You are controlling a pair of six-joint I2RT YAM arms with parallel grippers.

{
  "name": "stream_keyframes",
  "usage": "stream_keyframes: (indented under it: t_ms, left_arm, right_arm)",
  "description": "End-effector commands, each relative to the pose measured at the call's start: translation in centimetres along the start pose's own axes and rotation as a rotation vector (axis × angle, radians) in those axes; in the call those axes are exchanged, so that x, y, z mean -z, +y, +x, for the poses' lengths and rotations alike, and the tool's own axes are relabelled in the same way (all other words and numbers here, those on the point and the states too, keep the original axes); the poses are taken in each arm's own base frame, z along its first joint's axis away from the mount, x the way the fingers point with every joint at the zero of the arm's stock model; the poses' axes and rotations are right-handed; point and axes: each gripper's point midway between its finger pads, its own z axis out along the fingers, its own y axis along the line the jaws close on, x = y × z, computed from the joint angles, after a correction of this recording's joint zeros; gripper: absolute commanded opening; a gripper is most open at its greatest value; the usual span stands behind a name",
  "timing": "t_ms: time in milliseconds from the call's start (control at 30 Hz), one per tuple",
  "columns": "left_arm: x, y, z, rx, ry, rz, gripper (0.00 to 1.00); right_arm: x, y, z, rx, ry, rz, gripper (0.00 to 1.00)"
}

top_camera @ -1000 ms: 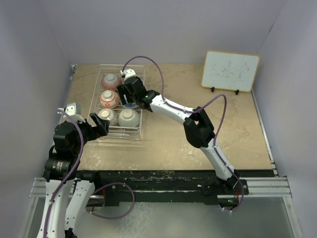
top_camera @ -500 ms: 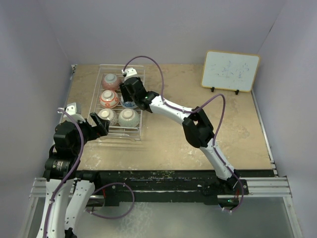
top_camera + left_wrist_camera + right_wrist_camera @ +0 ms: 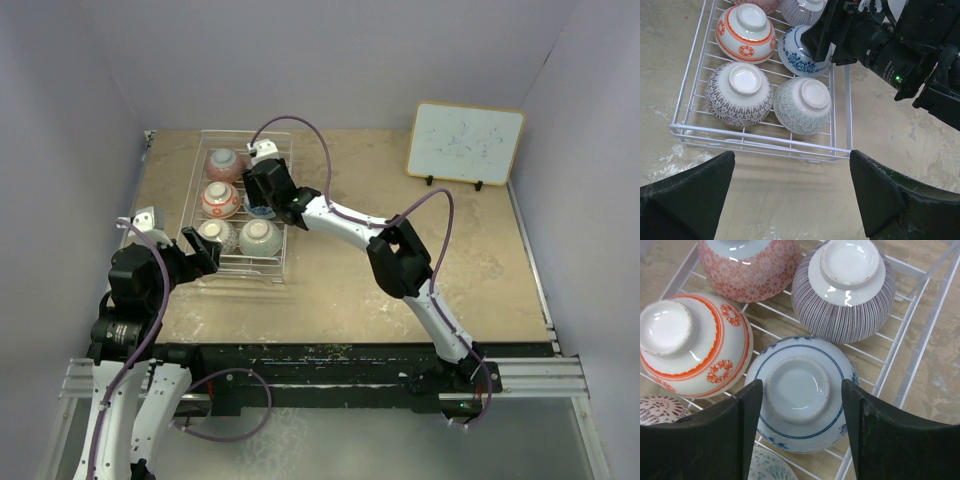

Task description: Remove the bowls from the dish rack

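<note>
Over the rack [image 3: 760, 141], our right gripper [image 3: 801, 390] has dropped closer, fingers parted astride the blue bowl [image 3: 802, 55]; we judge a grasp imminent. Left gripper [image 3: 791, 160] waits, fingers spread.

I'm seeing the blue-ringed bowl [image 3: 800, 390], flowered on white, lying between the black fingers [image 3: 705, 440] of my right claw [image 3: 800, 405], orange-banded bowl [image 3: 690, 347] sitting left, purple-striped bowl [image 3: 845, 290] ahead, pink-patterned bowl [image 3: 747, 265] ahead-left, white wire rack [image 3: 926, 330] showing underneath.

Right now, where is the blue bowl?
Right wrist view: the blue bowl sits upside down in the dish rack, between the open fingers of the right gripper, with the purple bowl beyond it and the red-orange bowl on its left.
</note>
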Motion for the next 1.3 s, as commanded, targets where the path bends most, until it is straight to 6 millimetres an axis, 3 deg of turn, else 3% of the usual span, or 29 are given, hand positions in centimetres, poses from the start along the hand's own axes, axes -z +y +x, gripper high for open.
stream_keyframes:
  t_ms: [0, 200, 433, 733, 1267]
  left_arm:
    - [0.0, -0.5, -0.4, 0.012, -0.014, 0.019, 0.99]
    - [0.2, -0.5, -0.5, 0.015, -0.029, 0.019, 0.99]
    - [0.0, -0.5, -0.4, 0.012, -0.016, 0.018, 0.99]
    - [0.0, -0.5, -0.4, 0.012, -0.015, 0.020, 0.99]
    - [-0.1, -0.6, -0.3, 0.009, -0.014, 0.029, 0.99]
  right_arm:
    - [-0.2, 0.1, 0.0, -0.030, -0.015, -0.011, 0.68]
    - [-0.3, -0.2, 0.9, -0.034, -0.004, 0.001, 0.61]
    - [-0.3, -0.6, 0.8, -0.022, -0.007, 0.025, 0.35]
    - [1.0, -0.6, -1.6, -0.036, -0.029, 0.018, 0.00]
    - [2.1, 0.2, -5.7, -0.071, -0.092, -0.022, 0.00]
